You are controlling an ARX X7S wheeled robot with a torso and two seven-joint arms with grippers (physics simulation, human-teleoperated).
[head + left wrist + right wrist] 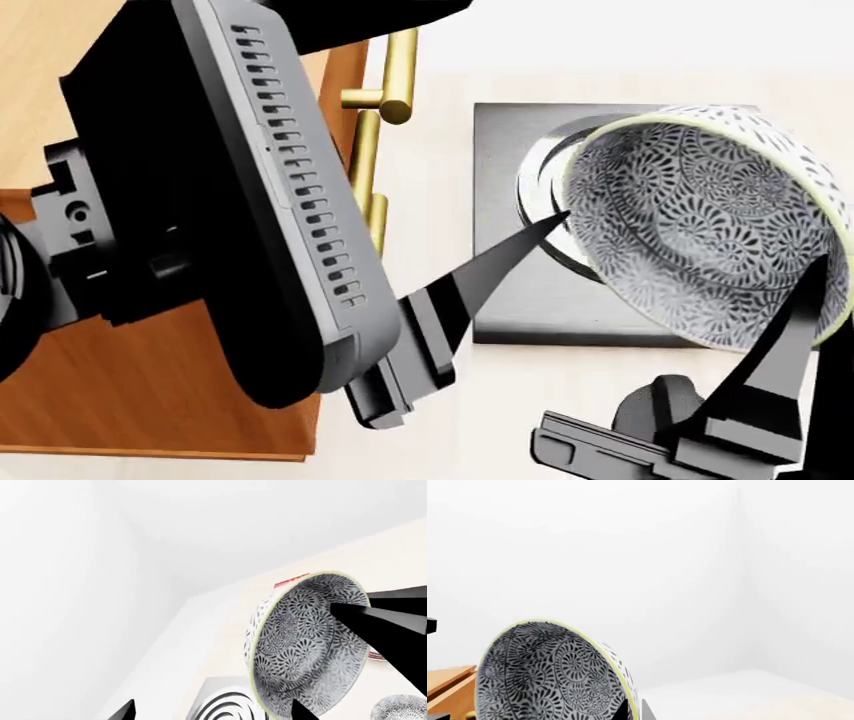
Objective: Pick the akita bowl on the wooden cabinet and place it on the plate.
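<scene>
The akita bowl (694, 225) hangs tipped on its side, its dark floral inside facing the head camera, over the grey stove plate. My right gripper (636, 712) is shut on the bowl's (554, 675) rim, one finger inside and one outside; in the head view it (807, 310) reaches up from below right. My left gripper (213, 712) is open, jaws wide apart, one fingertip (514, 250) against the bowl's (307, 645) rim. The plate (291, 580) shows only as red-ringed slivers behind the bowl. The wooden cabinet (174, 390) lies at left under my left arm.
The square dark-grey stove plate (514, 300) with round rings sits on the pale counter right of the cabinet's brass handles (380, 100). A second patterned bowl (400, 710) stands on the counter near the plate. White walls lie behind.
</scene>
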